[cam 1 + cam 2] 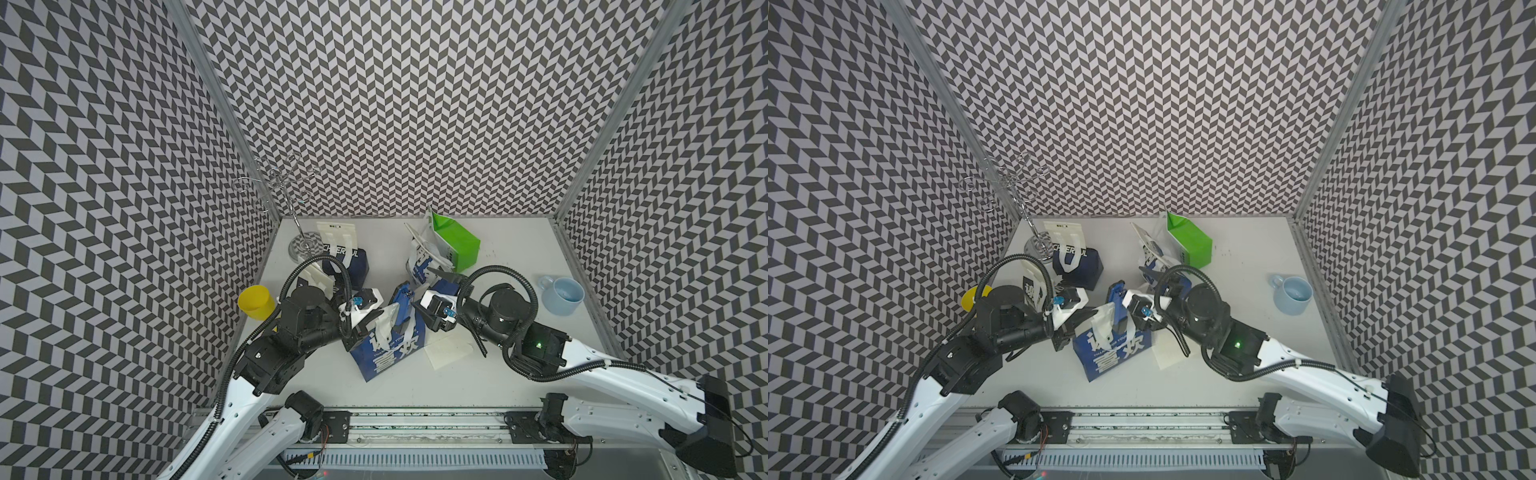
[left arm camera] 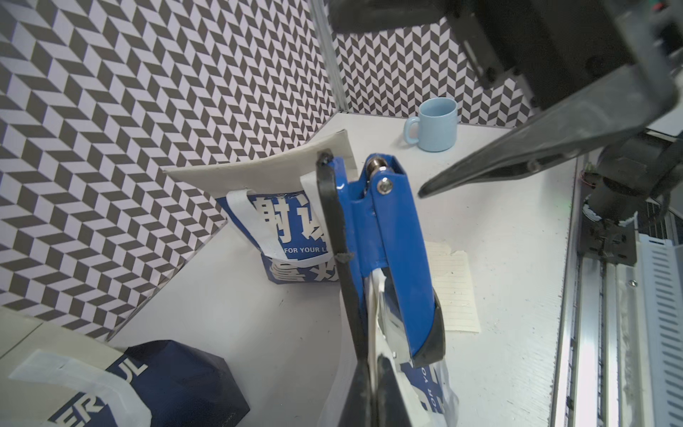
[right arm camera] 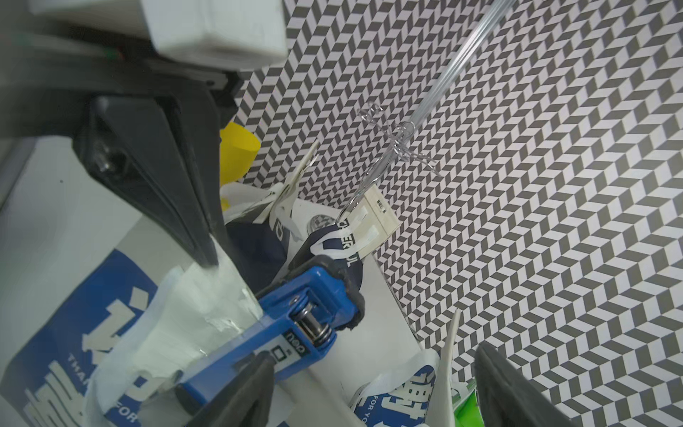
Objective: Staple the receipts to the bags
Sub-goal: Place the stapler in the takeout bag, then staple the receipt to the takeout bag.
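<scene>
L gripper (image 1: 376,318) is pinched tight on a receipt (image 1: 387,321), held vs. the top edge of the blue bag (image 1: 388,353). That bag stands mid-desk, nearer the front edge. The stapler (image 1: 401,305), blue w/ black trim, sits astride the same top edge, just beside the L fingertips (image 2: 393,403).

R gripper (image 1: 419,287) is spread wide & holds nothing. 1 finger (image 2: 536,148) ends just beside the stapler's hinge end; can't tell if it touches.

A 2nd receipt (image 1: 449,349) lies flat on the desk (image 1: 519,386), just beside that bag on the side toward the right edge.

4 more bags sit toward the back edge:
- 1 dark blue bag (image 1: 353,264) near the back-left corner
- another bag (image 1: 316,276) beside it, partly hidden by the L arm
- a green bag (image 1: 457,245) approx. mid back edge
- a 4th bag (image 1: 420,264), blue & white, just beside the green 1

A yellow cup (image 1: 255,301) is at the left edge, a pale blue mug (image 1: 561,295) near the right edge, and a wire stand (image 1: 296,220) in the back-left corner.
</scene>
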### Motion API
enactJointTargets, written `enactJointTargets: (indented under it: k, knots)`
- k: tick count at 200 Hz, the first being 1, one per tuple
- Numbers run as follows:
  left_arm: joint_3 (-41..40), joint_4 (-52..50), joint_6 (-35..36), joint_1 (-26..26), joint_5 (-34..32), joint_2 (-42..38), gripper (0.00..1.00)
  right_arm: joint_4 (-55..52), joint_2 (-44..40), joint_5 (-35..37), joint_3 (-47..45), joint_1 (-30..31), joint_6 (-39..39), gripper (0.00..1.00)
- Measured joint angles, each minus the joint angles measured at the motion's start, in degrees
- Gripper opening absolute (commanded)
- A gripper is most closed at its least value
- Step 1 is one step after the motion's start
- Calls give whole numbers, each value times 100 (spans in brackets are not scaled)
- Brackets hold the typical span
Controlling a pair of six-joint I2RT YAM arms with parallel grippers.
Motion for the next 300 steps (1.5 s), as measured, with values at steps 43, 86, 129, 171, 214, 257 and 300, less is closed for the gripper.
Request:
enactJointTargets:
  k: [43, 86, 129, 171, 214, 257, 300]
  knots:
    - [87, -278, 444, -205, 33, -92, 0, -796, 407, -675, 166, 0, -249, 82]
    - [87, -485, 726, -247, 140, -188, 0, -1268, 656, -1276, 437, 0, -319, 81]
    - [87, -542, 903, -269, 240, -146, 0, -1639, 857, -1738, 713, -9, -365, 75]
    - [177, -538, 1025, -326, 354, -74, 0, -1733, 946, -2358, 809, 22, -212, 67]
    - [216, -533, 1058, -356, 363, 7, 0, -1714, 1091, -2704, 809, 57, -9, 65]
    - [195, -476, 1034, -361, 396, -59, 0, -1731, 1086, -2911, 855, 52, 162, 67]
    - [-201, 44, 833, -378, 546, -533, 0, -1895, 949, -3058, 881, -17, 391, 76]
